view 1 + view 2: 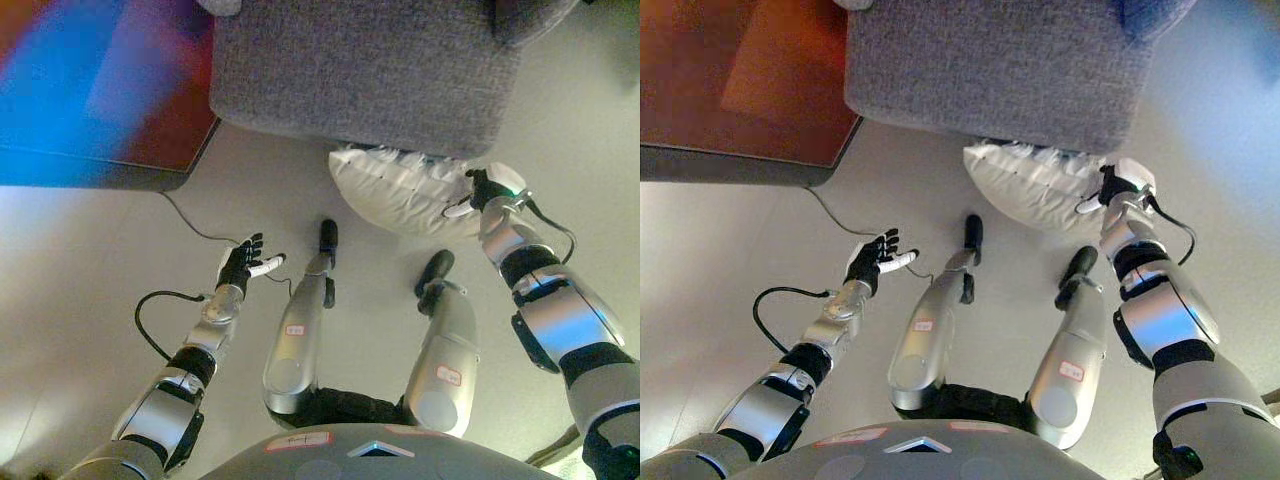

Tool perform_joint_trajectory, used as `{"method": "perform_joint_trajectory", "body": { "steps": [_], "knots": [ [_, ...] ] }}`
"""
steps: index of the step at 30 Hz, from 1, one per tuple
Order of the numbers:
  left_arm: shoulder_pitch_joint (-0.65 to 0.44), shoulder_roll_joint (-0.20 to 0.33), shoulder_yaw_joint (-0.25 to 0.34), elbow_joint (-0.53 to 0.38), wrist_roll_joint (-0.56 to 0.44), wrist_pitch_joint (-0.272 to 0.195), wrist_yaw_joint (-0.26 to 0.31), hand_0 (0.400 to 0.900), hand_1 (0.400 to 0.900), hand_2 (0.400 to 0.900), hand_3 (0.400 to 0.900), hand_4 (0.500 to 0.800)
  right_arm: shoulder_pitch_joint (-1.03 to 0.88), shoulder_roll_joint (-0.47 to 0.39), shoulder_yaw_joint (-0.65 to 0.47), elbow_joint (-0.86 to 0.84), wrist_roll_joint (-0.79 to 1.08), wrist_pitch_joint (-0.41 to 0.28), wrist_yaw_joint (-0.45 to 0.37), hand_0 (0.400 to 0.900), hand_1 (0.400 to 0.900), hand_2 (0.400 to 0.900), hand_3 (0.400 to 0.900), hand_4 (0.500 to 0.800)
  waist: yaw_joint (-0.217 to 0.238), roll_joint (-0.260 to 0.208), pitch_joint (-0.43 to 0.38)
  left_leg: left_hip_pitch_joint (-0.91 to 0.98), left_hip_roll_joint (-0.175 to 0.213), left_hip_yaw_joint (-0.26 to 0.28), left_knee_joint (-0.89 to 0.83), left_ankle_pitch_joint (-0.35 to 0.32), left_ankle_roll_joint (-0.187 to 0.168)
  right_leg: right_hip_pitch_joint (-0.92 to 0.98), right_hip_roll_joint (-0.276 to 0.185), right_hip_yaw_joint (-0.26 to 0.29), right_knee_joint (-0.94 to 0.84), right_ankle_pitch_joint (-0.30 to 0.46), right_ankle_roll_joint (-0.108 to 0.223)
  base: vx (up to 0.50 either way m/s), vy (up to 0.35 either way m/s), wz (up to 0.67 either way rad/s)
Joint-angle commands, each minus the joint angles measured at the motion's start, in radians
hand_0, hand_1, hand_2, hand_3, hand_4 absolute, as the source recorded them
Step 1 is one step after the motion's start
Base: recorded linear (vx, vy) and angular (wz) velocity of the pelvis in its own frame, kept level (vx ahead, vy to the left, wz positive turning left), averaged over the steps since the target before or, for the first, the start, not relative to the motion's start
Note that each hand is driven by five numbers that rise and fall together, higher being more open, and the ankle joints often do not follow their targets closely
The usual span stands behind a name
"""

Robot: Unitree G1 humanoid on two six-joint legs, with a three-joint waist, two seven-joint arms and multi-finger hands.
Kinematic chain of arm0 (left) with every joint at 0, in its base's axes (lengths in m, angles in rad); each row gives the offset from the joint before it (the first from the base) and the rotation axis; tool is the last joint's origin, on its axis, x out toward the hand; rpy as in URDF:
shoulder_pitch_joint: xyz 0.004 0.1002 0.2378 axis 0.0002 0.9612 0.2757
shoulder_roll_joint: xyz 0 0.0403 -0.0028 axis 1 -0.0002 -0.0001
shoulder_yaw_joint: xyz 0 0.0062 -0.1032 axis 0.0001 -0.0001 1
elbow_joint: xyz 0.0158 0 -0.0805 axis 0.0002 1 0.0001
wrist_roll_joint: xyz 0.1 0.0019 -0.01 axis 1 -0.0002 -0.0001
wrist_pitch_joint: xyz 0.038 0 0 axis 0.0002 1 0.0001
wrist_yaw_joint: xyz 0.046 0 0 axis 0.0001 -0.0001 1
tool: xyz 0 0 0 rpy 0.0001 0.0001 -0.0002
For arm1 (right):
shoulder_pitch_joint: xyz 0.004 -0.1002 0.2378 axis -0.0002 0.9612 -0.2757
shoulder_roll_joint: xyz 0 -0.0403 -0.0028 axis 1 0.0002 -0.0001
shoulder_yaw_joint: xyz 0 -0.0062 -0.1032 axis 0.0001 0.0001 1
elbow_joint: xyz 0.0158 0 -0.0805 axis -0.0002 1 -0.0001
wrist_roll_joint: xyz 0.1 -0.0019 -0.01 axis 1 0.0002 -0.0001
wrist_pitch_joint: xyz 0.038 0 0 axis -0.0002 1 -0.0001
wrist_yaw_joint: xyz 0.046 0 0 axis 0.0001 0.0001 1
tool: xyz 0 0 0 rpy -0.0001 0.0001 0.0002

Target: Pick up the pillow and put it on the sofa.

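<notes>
A white pillow (400,190) lies on the pale floor, pressed against the front base of the grey sofa (360,70) at the top of the view. My right hand (485,192) is at the pillow's right end, its fingers spread open at the edge and its white-tipped thumb lying on the front of the pillow. My left hand (243,262) is open and empty, held above the floor well to the left of the pillow and apart from it. The pillow's far side is hidden under the sofa's edge.
A red-brown low table (740,90) with a dark edge stands at the upper left, beside the sofa. Pale floor (90,240) spreads to the left and lower left of the sofa.
</notes>
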Motion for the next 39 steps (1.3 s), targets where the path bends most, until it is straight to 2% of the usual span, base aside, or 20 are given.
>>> {"method": "perform_joint_trajectory", "body": {
  "steps": [1,4,10,17,24,25,26,27,29,35,39],
  "knots": [
    [0.051,0.108,0.039,-0.08,-0.065,-0.059,0.087,0.9,0.9,0.9,0.9,0.8,-0.1,-0.055,0.012,-0.007,0.031,-0.005,-0.002,0.9,0.9,0.9,0.9,0.8,0.023,0.016,0.027,-0.083,0.037,-0.087,0.147,-0.089,-0.014,-0.003,-0.092,0.087,-0.049,0.057,0.108,-0.03,0.031,0.09],
    [0.074,0.123,0.068,-0.098,-0.1,-0.057,0.105,0.9,0.9,0.9,0.9,0.8,-0.127,-0.064,0.014,-0.007,0.046,-0.015,0.021,0.9,0.9,0.9,0.9,0.8,0.036,0.023,0.027,-0.137,0.035,-0.095,0.19,-0.101,-0.009,-0.056,-0.091,0.098,0.003,0.036,0.101,-0.02,0.027,0.07],
    [0.124,0.141,0.121,-0.094,-0.099,-0.061,0.147,0.9,0.9,0.9,0.9,0.8,-0.194,-0.085,0.033,-0.02,0.091,-0.032,0.083,0.9,0.9,0.9,0.9,0.8,0.058,0.042,0.027,-0.254,0.025,-0.115,0.264,-0.116,0.007,-0.188,-0.071,0.139,0.107,0.003,0.078,-0.02,0.054,0.01],
    [0.169,0.148,0.175,-0.089,-0.134,-0.116,0.136,0.9,0.9,0.9,0.9,0.8,-0.245,-0.102,0.053,-0.043,0.16,-0.048,0.135,0.9,0.9,0.9,0.9,0.8,0.074,0.064,0.027,-0.368,0.005,-0.132,0.339,-0.133,0.026,-0.314,-0.047,0.185,0.198,-0.021,0.058,-0.03,0.077,-0.03],
    [0.197,0.142,0.186,-0.097,-0.167,-0.158,0.101,0.9,0.9,0.9,0.9,0.8,-0.295,-0.1,0.039,-0.035,0.234,-0.074,0.198,0.9,0.9,0.9,0.9,0.8,0.085,0.083,0.027,-0.446,-0.011,-0.144,0.408,-0.152,0.033,-0.398,-0.035,0.212,0.28,-0.048,0.041,-0.03,0.065,-0.03],
    [0.211,0.143,0.182,-0.099,-0.171,-0.161,0.095,0.9,0.9,0.9,0.9,0.8,-0.29,-0.099,0.037,-0.033,0.236,-0.082,0.222,0.9,0.9,0.9,0.9,0.8,0.084,0.086,0.027,-0.435,-0.012,-0.14,0.429,-0.185,0.03,-0.388,-0.038,0.219,0.303,-0.08,0.047,0.02,0.047,0.0],
    [0.216,0.145,0.182,-0.101,-0.176,-0.167,0.085,0.9,0.9,0.9,0.9,0.8,-0.3,-0.1,0.04,-0.028,0.256,-0.102,0.247,0.796,0.796,0.796,0.796,0.738,0.087,0.09,0.027,-0.443,-0.014,-0.139,0.438,-0.186,0.03,-0.398,-0.039,0.22,0.314,-0.083,0.045,0.03,0.03,0.02],
    [0.22,0.147,0.185,-0.101,-0.179,-0.17,0.076,0.9,0.9,0.9,0.9,0.8,-0.305,-0.102,0.04,-0.027,0.264,-0.099,0.255,0.4,0.4,0.4,0.4,0.5,0.089,0.091,0.027,-0.445,-0.016,-0.14,0.441,-0.187,0.03,-0.4,-0.039,0.221,0.319,-0.086,0.044,-0.04,0.045,-0.01],
    [0.232,0.148,0.191,-0.103,-0.182,-0.172,0.067,0.9,0.9,0.9,0.9,0.8,-0.304,-0.105,0.034,-0.028,0.311,-0.107,0.251,0.4,0.4,0.4,0.4,0.5,0.09,0.093,0.027,-0.447,-0.016,-0.139,0.448,-0.189,0.03,-0.403,-0.038,0.224,0.328,-0.089,0.042,-0.03,0.041,-0.05],
    [0.263,0.153,0.211,-0.107,-0.184,-0.181,0.043,0.9,0.9,0.9,0.9,0.8,-0.283,-0.124,0.016,-0.043,0.279,-0.169,0.203,0.4,0.4,0.4,0.4,0.5,0.09,0.088,0.027,-0.426,-0.009,-0.131,0.452,-0.193,0.028,-0.379,-0.044,0.211,0.319,-0.082,0.045,-0.02,0.03,-0.07],
    [0.273,0.151,0.21,-0.107,-0.186,-0.186,0.03,0.9,0.9,0.9,0.9,0.8,-0.28,-0.134,0.01,-0.045,0.274,-0.195,0.217,0.4,0.4,0.4,0.4,0.5,0.089,0.085,0.027,-0.391,-0.003,-0.123,0.437,-0.193,0.026,-0.343,-0.051,0.199,0.296,-0.074,0.048,0.0,0.033,-0.08]
  ]
}}
